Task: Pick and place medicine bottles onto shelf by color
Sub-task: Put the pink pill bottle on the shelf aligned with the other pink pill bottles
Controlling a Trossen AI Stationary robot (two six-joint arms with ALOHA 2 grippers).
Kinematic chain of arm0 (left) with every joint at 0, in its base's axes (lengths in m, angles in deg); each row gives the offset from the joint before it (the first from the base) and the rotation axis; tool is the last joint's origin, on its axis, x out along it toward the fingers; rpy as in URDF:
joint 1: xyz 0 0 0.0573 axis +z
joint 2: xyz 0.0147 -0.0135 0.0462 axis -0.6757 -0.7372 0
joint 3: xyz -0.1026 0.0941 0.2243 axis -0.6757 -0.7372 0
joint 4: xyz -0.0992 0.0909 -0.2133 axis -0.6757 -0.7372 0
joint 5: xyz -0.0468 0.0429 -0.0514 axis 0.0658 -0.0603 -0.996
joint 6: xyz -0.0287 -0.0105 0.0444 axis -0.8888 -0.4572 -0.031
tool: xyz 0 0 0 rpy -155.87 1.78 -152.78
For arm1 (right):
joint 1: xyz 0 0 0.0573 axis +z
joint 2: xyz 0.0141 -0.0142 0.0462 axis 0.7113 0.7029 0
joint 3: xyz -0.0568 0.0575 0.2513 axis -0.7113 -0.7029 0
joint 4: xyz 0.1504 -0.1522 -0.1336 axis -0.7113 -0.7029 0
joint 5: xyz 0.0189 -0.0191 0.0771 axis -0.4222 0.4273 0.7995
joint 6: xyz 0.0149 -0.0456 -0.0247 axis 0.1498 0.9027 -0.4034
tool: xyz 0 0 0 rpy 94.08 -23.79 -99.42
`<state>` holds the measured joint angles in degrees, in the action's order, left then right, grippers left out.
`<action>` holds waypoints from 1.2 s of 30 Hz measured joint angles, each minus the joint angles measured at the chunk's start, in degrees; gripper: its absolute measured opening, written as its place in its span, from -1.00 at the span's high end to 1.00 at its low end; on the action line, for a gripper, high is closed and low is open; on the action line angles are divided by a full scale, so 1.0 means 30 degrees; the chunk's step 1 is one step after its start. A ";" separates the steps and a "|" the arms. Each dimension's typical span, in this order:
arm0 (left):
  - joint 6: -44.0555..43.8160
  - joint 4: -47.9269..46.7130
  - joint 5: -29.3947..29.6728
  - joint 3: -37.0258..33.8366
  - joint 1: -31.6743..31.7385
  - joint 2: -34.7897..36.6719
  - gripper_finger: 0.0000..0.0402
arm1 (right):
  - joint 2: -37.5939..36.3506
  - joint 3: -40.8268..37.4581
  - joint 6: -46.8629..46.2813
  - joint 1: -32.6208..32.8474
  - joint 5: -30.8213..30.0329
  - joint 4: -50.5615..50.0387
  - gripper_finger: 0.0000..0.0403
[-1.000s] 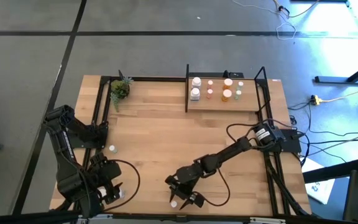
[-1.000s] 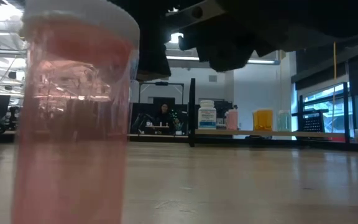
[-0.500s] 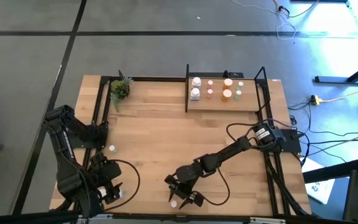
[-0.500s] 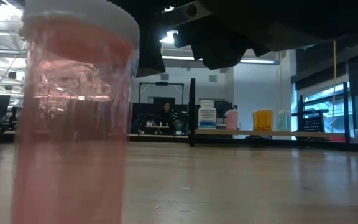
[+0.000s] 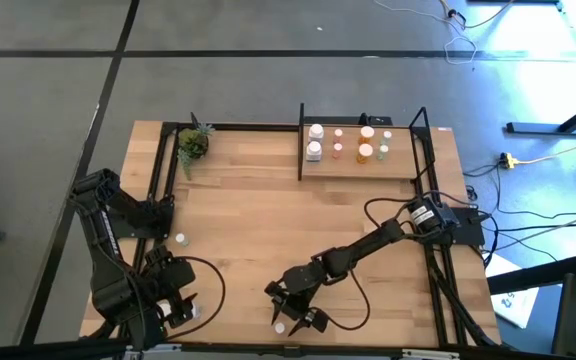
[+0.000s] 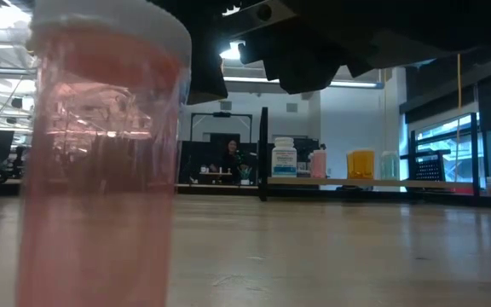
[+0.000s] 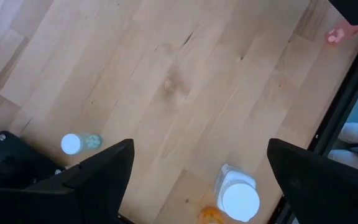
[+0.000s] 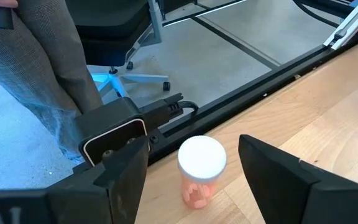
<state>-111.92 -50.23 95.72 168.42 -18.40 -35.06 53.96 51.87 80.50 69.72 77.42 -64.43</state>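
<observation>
1. Near the table's front edge, the right gripper point(image 8: 191, 186) hangs with jaws apart around the pink bottle point(image 8: 201, 171), not yet touching.
2. Closing off-centre could topple it over the edge.
3. Left gripper point(image 7: 197, 180), apparently idle, stands open.

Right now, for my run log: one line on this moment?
right gripper: open, around pink bottle | left gripper: open, idle | shelf: part filled

Overhead looks down; low view level, against pink bottle point(image 6: 101, 153).
</observation>
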 joint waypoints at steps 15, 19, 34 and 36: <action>0.0003 0.0000 0.0007 0.0000 0.0003 0.0000 -0.81 | 0.0000 0.0000 -0.0007 0.0000 -0.0007 -0.0007 -0.26; 0.0036 0.0004 0.0007 0.0000 0.0000 0.0000 -0.81 | -0.0002 0.0000 0.0000 0.0000 -0.0015 -0.0007 -0.26; 0.0036 0.0008 0.0015 0.0000 0.0000 0.0000 -0.81 | 0.0109 -0.0015 0.0065 0.0007 -0.1663 0.0168 -0.26; 0.0036 0.0015 0.0015 0.0000 0.0000 0.0000 -0.81 | 0.0123 -0.0015 0.0059 0.0003 -0.1691 0.0169 -0.26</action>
<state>-111.82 -50.18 95.76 168.42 -18.40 -35.06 54.33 51.82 80.68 69.73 72.35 -63.93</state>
